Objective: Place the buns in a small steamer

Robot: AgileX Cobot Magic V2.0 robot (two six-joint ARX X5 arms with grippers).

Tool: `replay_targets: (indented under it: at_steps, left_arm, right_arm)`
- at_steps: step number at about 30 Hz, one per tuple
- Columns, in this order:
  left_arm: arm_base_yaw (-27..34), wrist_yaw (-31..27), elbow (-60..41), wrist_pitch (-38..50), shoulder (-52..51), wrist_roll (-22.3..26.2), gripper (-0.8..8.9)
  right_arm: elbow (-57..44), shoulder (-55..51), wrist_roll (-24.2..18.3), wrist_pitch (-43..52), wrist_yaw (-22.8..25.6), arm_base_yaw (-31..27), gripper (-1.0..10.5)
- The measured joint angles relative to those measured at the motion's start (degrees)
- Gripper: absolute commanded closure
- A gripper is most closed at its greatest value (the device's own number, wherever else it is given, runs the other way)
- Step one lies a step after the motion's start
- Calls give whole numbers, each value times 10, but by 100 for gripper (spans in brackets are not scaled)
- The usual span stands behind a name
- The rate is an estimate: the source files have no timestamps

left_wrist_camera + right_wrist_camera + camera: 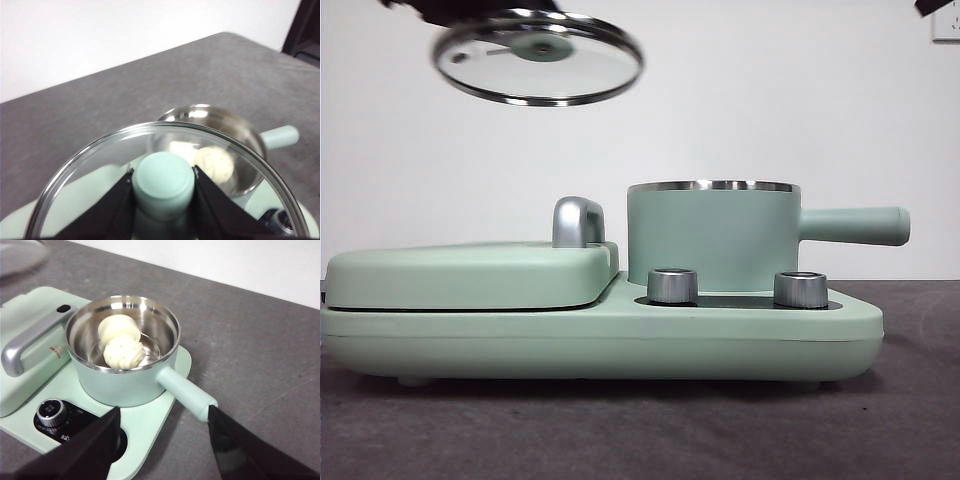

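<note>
The small steamer (712, 240) stands lidless on the right side of the mint-green base. Both buns lie inside it: the smooth one (119, 329) and the pleated, green-specked one (124, 352), touching each other. High above the griddle, left of the steamer, hangs the glass lid (538, 57), tilted. My left gripper (162, 172) is shut on its green knob (163, 192), and the buns (215, 162) show through the glass. My right gripper (164, 412) is open and empty, held back above the steamer's long handle (185, 392).
The flat lidded griddle (470, 275) with a steel handle (578, 220) fills the base's left half. Two steel dials (672, 285) (801, 289) stand in front of the steamer. The steamer's handle (855, 225) sticks out to the right. Grey table (910, 400) surrounds the appliance.
</note>
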Motion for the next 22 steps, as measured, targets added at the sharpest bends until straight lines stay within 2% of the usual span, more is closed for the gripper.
replay_targets:
  at_steps: [8, 22]
  left_arm:
    - [-35, 0, 2, 104, 81, 0, 798]
    - [-69, 0, 93, 126, 221, 64, 799]
  right_arm:
    - [0, -16, 0, -8, 0, 0, 671]
    - [0, -16, 0, -19, -1, 0, 671]
